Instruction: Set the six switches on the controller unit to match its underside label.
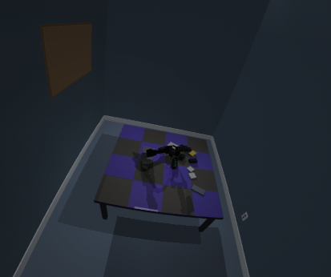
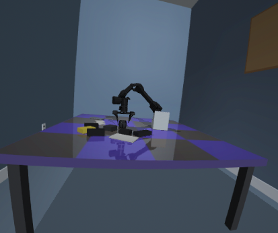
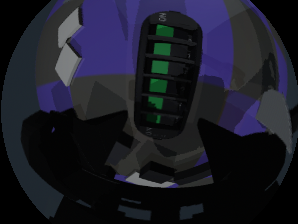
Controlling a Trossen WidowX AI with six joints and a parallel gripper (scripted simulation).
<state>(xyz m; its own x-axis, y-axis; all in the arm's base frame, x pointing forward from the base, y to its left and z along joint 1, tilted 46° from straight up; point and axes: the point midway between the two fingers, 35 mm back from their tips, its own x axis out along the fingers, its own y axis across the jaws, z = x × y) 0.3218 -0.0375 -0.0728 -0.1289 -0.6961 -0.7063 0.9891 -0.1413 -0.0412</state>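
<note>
The dark controller unit (image 1: 175,163) (image 3: 168,75) shows its switch side to the wrist camera, its long side running up the wrist view. Six rockers show green on their left part. The four nearer the top of the wrist view show broad bright green; the fifth shows a smaller, uneven patch and the lowest only a narrow strip. The numbers are too blurred to read and the underside label is hidden. My gripper (image 2: 124,124) (image 3: 162,118) is open, its fingertips apart on either side of the unit's lower end in the wrist view. Whether they touch it, or the unit lies fully flat, cannot be told.
A yellow block (image 1: 192,153) (image 2: 85,130) and dark blocks (image 2: 95,132) (image 2: 142,133) lie nearby. A pale flat plate (image 2: 123,137) lies in front of them. Small white pieces (image 1: 190,169) (image 3: 68,63) and a grey plate (image 1: 198,190) lie to one side. A white panel (image 2: 161,120) stands upright.
</note>
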